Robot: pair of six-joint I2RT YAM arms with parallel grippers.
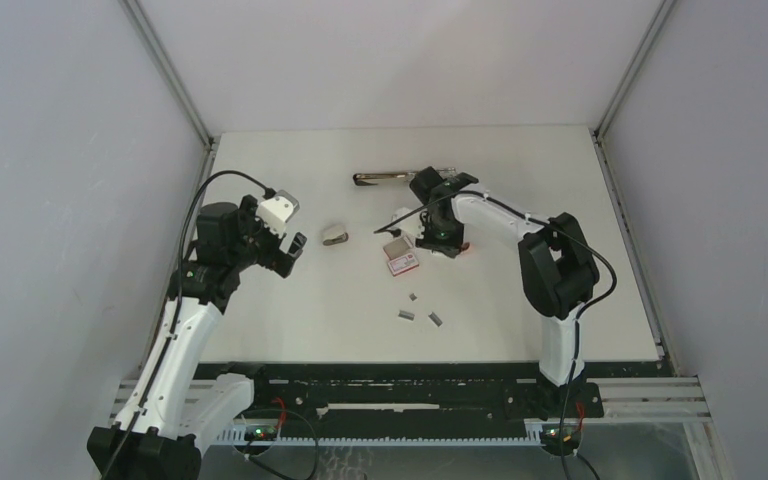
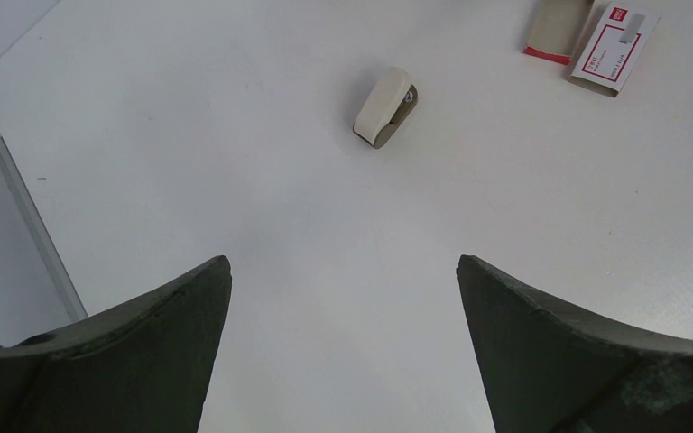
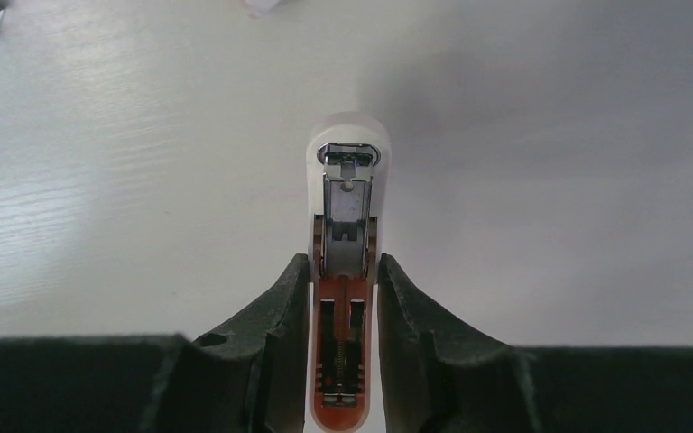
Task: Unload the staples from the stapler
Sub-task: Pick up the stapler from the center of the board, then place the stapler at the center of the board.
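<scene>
Just above centre in the overhead view, the right gripper is pinching the opened orange-and-white stapler by its sides, magazine facing up. At the left, the left gripper is hanging wide open, empty. Loose staples are lying lower centre on the table. I'm thinking that this narrow pinch is risking a slip, with the stapler twisting free or snapping shut.

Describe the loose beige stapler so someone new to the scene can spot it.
On the white table, look left of centre. The beige stapler lies alone there, left of the red-and-white box. Unlike the orange-based stapler clamped in the right gripper, it is closed and untouched.
</scene>
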